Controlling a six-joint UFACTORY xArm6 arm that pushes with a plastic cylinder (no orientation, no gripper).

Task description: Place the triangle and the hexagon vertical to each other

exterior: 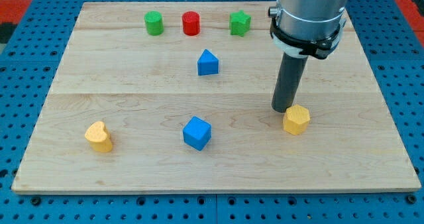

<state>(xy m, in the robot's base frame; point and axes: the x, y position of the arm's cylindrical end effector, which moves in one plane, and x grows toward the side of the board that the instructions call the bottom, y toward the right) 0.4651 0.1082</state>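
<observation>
The blue triangle block (207, 63) stands on the wooden board above the view's middle. The yellow hexagon block (296, 120) stands at the view's right, lower than the triangle and well to its right. My tip (285, 109) is down on the board at the hexagon's upper left edge, touching or almost touching it. The triangle is far to the tip's upper left.
A green cylinder (154, 23), a red cylinder (191, 23) and a green star-like block (240, 23) line up along the view's top. A blue cube (197, 132) sits at the lower middle, a yellow heart (99, 136) at the lower left. The board's edge (218, 189) runs along the bottom.
</observation>
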